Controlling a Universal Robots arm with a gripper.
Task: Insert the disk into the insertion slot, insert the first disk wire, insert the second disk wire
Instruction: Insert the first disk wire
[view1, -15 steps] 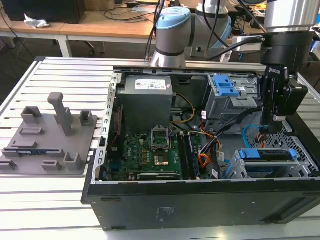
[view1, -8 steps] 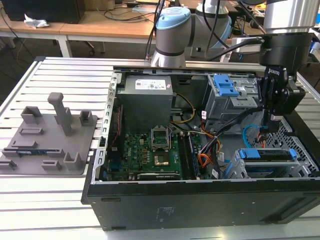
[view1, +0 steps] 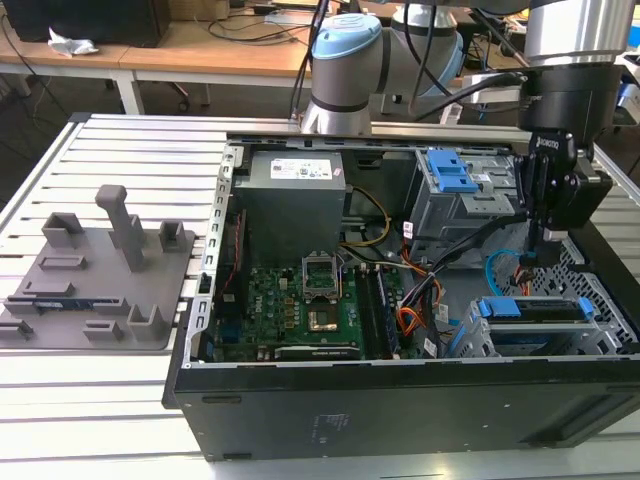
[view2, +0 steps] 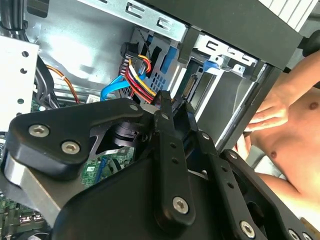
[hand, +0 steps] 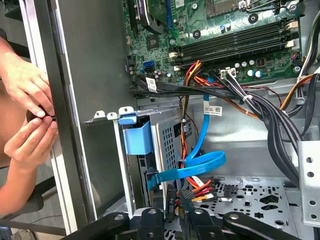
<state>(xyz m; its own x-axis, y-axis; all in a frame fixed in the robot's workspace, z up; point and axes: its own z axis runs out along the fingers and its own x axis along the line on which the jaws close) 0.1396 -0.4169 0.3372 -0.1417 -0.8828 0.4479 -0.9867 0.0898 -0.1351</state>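
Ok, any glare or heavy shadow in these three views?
Second wrist view: glare on the bare metal panel, and the dark hand blocks the lower half. First wrist view: board evenly lit. Exterior view: bright table, darker inside the case.

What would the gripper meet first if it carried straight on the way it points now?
Probably the black port strip on the disk in the insertion slot, just beyond the wire connector that the gripper holds; depth is hard to judge.
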